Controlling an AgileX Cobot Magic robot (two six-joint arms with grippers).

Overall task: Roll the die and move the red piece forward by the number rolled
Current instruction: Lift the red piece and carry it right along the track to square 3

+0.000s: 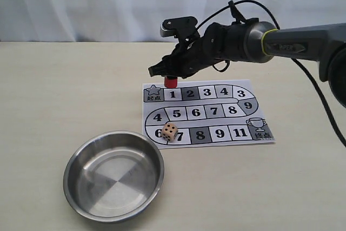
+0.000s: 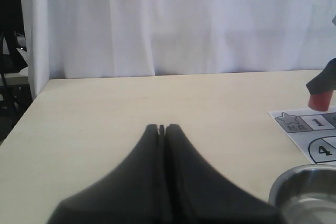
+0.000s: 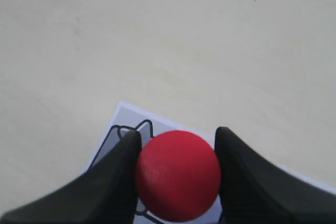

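The right gripper (image 1: 167, 74) reaches in over the far left corner of the board (image 1: 216, 133), the paper track of numbered squares. Its jaws are set narrow, clamped on the red piece (image 1: 171, 82). From the wrist camera on that arm, the red piece (image 3: 178, 176) sits snug between the two dark fingers (image 3: 118, 182), one pressing each side, right over the grey star square at the head of the track. Seen from the side, the cylinder looks upright and a touch above the paper. I can't say for sure whether its base touches the board.

The die (image 1: 170, 131) lies on the board's near row, at the left end, across the squares marked 6 and 7. It is well apart from the red piece, which is up at the opposite, far edge. It shows dark pips on top, but I can't count them reliably.

A steel bowl (image 1: 75, 158) stands on the table (image 1: 65, 90), just off the board's near left corner, and there is nothing in it.

The left gripper (image 2: 161, 128) is off to the left of the board, high over bare table. Its jaws are pressed together with nothing between them. A white curtain (image 1: 81, 4) hangs beyond the board's far side.
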